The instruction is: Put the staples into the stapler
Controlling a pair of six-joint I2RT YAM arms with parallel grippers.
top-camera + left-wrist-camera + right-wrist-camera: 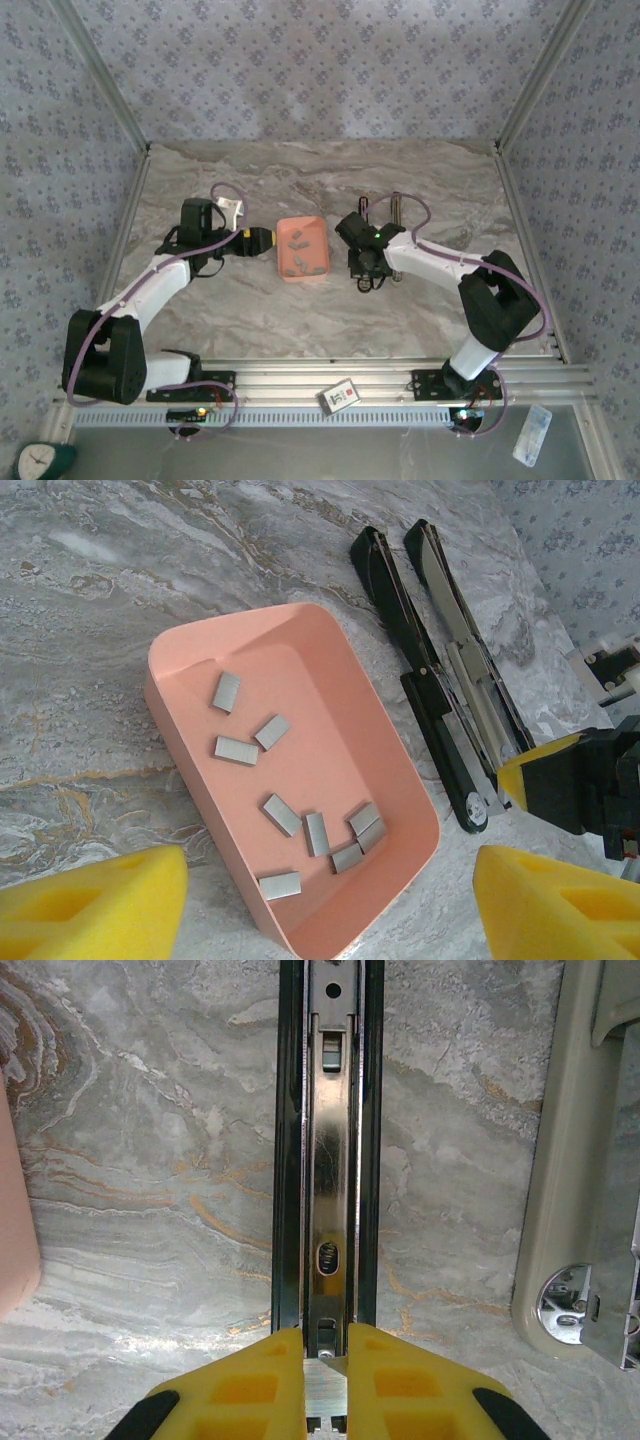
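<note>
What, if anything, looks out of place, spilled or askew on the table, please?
Nothing looks spilled or damaged. The black and silver metal stapler lies swung open beside the salmon-orange plastic tray, as loading requires. The short grey metal staple strips lie scattered at odd angles, but all inside the tray.

Top external: high at near edge, looking down on whole table point(300, 180). Left wrist: near, oblique. Right wrist: very close, straight down. All three share tray point(330, 710), stapler point(335, 1160).
</note>
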